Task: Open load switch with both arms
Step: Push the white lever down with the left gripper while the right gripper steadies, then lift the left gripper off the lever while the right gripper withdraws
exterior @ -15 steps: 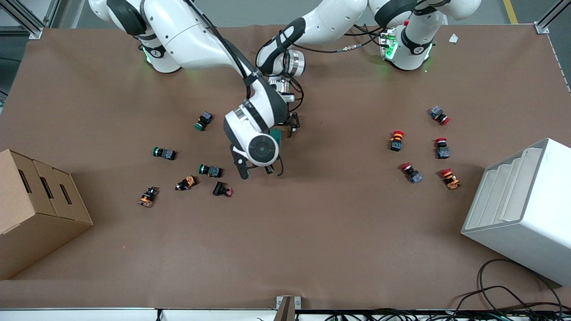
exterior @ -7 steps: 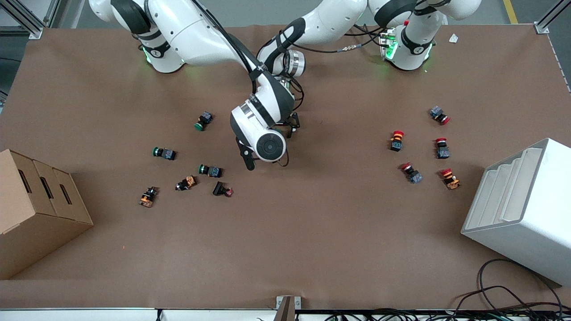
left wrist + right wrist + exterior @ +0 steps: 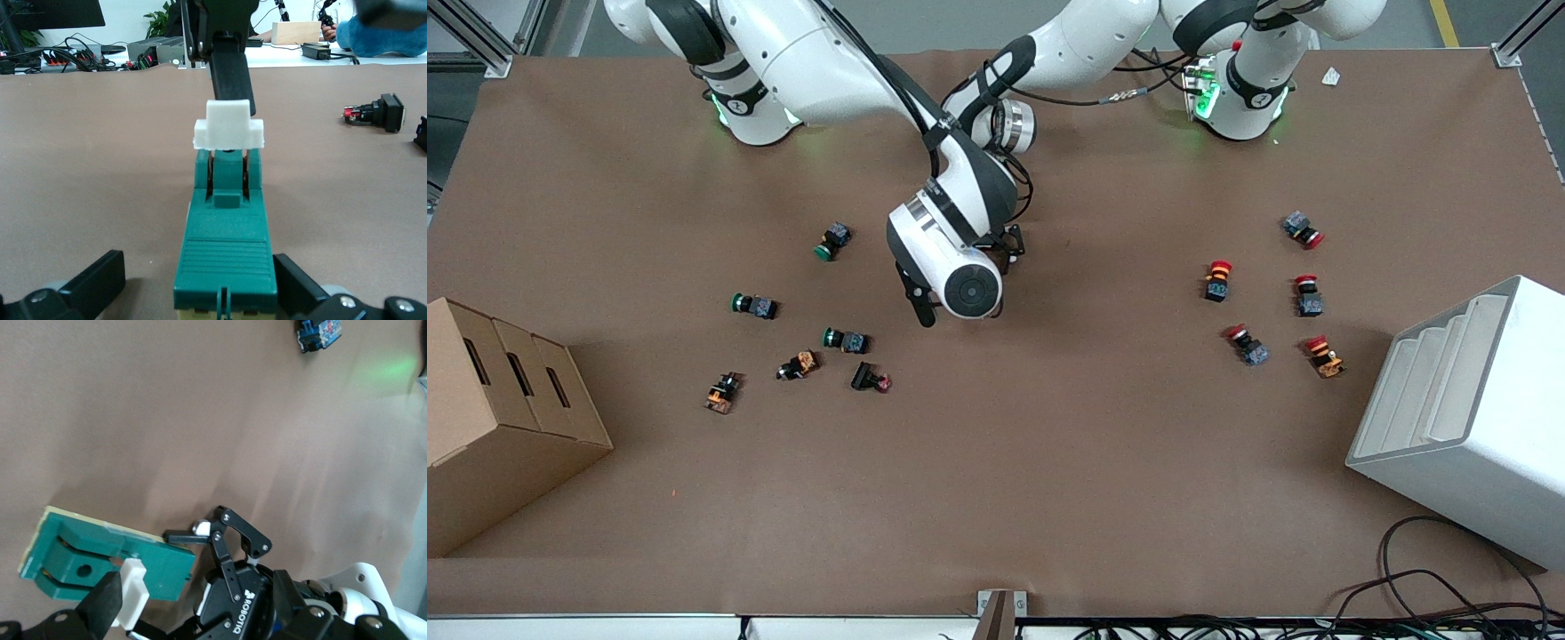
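1. Front view: both arms meet over the middle of the table (image 3: 1049, 462), toward the bases' edge. The right arm's wrist hides the load switch.
2. Left wrist view: the left gripper (image 3: 200, 293) has its fingers open around the load switch (image 3: 225, 253); the white lever (image 3: 229, 125) stands up.
3. Right wrist view: the right gripper (image 3: 120, 603) is at the lever; its fingers are apart.

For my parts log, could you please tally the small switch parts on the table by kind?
Green-capped push buttons: 3
Red-capped push buttons: 5
Orange-and-black or black parts: 3
Load switch: 1
Total: 12
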{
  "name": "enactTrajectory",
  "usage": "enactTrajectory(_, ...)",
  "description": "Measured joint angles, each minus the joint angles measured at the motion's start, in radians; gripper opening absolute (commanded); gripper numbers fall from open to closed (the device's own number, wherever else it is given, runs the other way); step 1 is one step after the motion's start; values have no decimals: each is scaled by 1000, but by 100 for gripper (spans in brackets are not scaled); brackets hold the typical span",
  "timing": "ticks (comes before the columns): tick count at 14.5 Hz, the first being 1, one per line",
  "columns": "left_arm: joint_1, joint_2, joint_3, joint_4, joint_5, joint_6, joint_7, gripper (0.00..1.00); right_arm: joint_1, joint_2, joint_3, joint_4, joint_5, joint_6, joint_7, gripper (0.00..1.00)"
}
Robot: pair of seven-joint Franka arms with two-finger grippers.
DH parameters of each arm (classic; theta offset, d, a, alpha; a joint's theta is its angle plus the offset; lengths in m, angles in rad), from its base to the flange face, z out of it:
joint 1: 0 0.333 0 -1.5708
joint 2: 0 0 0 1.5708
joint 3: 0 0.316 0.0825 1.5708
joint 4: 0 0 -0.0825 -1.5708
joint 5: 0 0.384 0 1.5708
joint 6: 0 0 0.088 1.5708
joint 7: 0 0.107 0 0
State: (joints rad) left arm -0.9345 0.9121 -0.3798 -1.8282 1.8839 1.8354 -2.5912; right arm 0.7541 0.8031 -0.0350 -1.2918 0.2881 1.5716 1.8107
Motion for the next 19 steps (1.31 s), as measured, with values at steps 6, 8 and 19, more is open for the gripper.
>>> enactTrajectory(6,0,0,0,0,0,0,0,100,14,4,29,-68,1,55,-1,100)
enactTrajectory(8,0,0,0,0,0,-1,0,100,24,9,29,-113,0,127,-9,100)
enactTrajectory(19,1,-1,0,6,-6,-3,51,99,-365,-181,-18,-45,-142,-4,-893,100)
